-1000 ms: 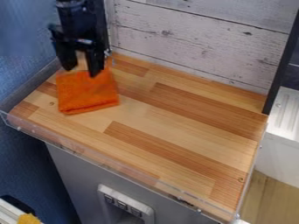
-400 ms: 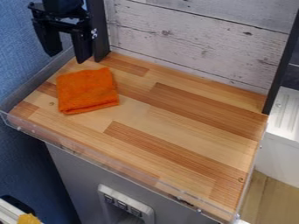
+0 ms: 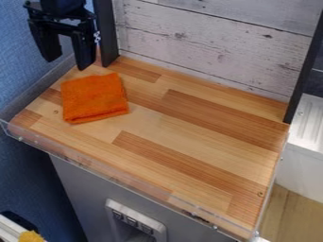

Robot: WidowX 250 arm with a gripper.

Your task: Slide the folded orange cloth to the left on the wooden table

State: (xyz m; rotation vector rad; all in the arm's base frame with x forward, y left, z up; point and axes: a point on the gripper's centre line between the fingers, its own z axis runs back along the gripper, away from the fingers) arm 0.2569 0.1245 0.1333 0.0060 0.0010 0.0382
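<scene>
robot arm [image 3: 62, 4] cropped at top, yellow item [image 3: 30, 237] cut off below, white ridged unit [image 3: 308, 120] cropped right

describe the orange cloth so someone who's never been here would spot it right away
Start from the wooden tabletop in front of the whitewashed plank wall. Near its far left corner, just below the black pincer in the picture, lies the folded cloth, roughly square. Its solid bright orange sets it apart from the striped wood around it.
</scene>
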